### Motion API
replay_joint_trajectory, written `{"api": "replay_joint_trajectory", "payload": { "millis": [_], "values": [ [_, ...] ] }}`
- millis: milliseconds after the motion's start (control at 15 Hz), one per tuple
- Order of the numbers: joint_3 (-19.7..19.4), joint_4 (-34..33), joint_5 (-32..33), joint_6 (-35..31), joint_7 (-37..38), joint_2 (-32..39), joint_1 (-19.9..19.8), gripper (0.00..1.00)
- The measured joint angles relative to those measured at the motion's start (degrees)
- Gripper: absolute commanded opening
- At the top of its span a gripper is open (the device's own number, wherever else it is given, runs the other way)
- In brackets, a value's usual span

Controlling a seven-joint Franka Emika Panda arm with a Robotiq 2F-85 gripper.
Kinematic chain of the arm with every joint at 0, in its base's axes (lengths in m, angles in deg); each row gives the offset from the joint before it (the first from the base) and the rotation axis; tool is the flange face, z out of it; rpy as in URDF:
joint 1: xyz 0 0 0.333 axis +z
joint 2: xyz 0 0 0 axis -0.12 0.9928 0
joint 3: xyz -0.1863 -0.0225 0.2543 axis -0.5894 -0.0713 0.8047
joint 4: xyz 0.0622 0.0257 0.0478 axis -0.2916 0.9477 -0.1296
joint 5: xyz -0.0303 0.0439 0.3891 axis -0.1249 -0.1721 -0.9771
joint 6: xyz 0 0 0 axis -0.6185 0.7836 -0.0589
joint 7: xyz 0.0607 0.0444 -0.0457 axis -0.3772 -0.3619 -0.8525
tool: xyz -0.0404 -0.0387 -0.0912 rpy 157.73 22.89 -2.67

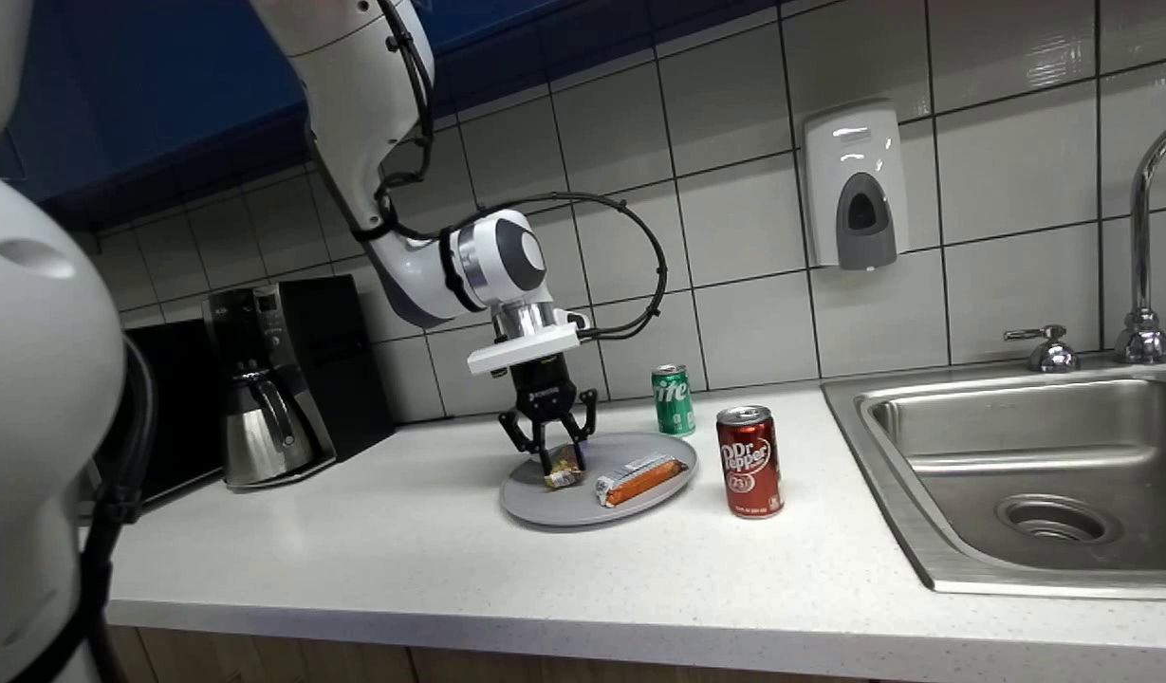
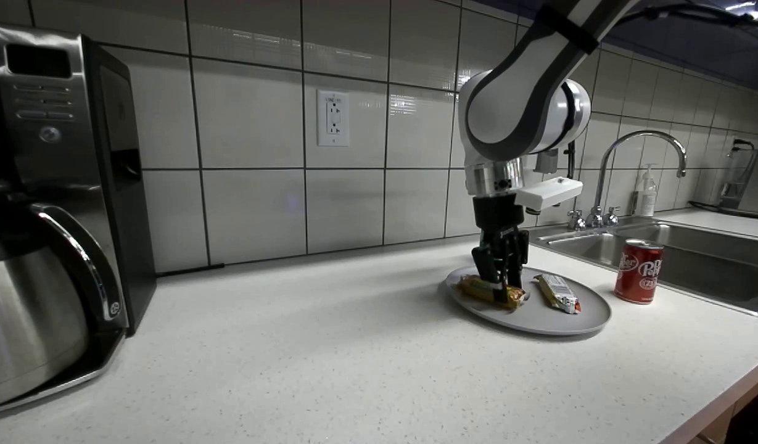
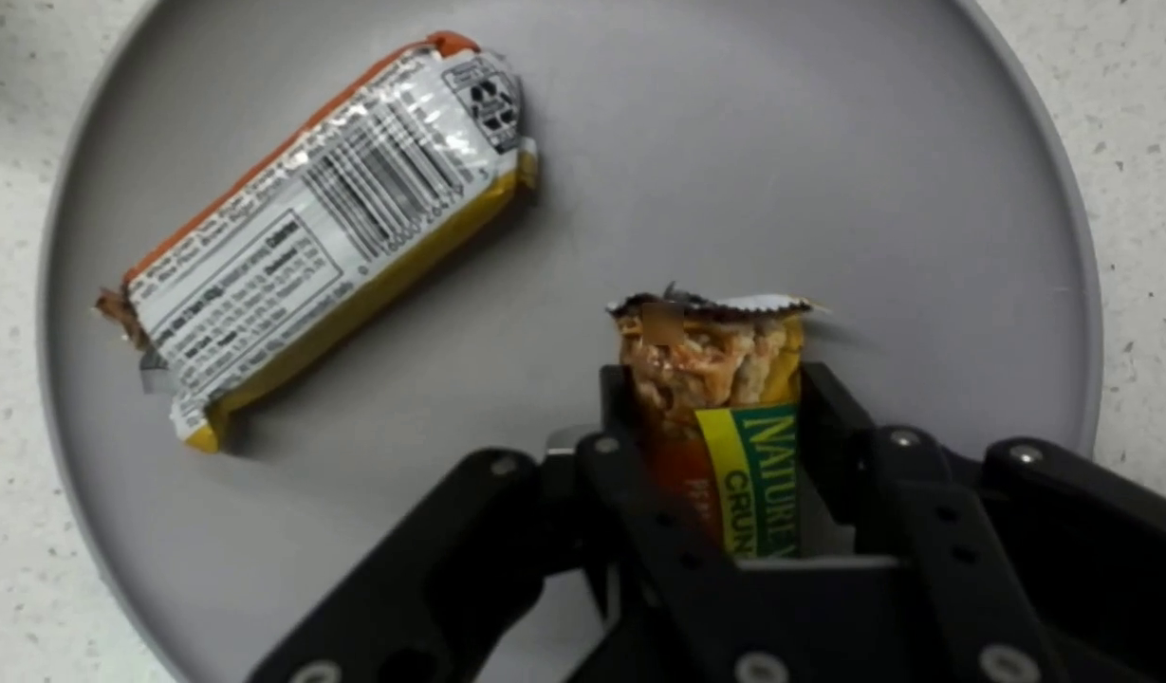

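Observation:
My gripper points down over a round grey plate on the white counter. In the wrist view its black fingers press against both long sides of a wrapped granola bar with a green and yellow label. In an exterior view this yellow-orange bar appears to rest on the plate. Its near end is hidden behind the gripper body in the wrist view. A second wrapped bar, barcode side up, lies apart on the plate; it shows in both exterior views.
A red Dr Pepper can stands beside the plate, towards the steel sink. A green can stands behind the plate, near the tiled wall. A coffee maker with a steel carafe stands at the counter's other end.

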Motion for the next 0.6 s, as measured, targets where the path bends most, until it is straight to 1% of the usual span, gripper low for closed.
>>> {"api": "replay_joint_trajectory", "payload": {
  "millis": [600],
  "values": [
    [0.3,-0.1,0.0,0.0,0.0,-1.2,1.1,0.18]
  ]
}}
